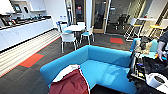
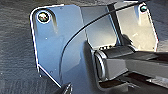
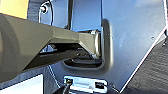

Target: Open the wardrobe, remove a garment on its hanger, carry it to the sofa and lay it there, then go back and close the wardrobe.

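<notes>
Lying on sofa [image 1: 105, 67] corner, garment [image 1: 71, 83], maroon, white-trimmed

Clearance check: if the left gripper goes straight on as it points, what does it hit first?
Likely the dark carpet, which lies beyond the robot's base in the left wrist view; depth unclear.

Blue sofa [image 1: 110, 67] across lower centre of frame; maroon garment [image 1: 71, 83] with white sleeve at lower centre, over its near left arm. Seat cushions bare.
</notes>
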`<state>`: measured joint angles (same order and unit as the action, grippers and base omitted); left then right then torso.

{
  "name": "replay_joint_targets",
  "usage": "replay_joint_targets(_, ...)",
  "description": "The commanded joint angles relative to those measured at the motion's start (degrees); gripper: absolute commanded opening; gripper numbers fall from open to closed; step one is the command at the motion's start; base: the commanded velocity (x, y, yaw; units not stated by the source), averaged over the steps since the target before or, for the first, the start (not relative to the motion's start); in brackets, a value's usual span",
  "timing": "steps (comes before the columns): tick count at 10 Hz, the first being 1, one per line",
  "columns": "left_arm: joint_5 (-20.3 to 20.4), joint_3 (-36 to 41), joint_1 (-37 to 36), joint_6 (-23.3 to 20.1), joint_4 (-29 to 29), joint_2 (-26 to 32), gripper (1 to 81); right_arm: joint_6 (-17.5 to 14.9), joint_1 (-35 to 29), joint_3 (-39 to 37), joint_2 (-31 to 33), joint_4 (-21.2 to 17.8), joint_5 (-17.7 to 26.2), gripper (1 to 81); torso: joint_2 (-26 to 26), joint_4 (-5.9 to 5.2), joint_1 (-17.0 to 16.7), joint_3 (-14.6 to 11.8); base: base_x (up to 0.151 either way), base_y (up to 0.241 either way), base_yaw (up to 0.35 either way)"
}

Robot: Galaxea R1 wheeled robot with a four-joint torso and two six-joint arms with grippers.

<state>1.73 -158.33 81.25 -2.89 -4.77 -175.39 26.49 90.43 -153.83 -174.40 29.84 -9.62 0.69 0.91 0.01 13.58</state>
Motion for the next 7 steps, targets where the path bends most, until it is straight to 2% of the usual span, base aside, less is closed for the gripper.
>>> replay_joint_targets(1,-3.8,0.2,-1.7,-0.2,-0.6,0.0,81.1,0.1,-0.6,0.2,-0.1,0.6,2.5,81.1,0.0,0.00,0.0,0.0,0.000,0.000,0.000)
replay_joint_targets(7,-4.2,0.2,-1.7,-0.2,-0.6,0.2,81.1,0.2,-0.7,0.2,-0.1,0.6,2.6,81.1,0.0,0.00,0.0,0.0,0.000,0.000,0.200)
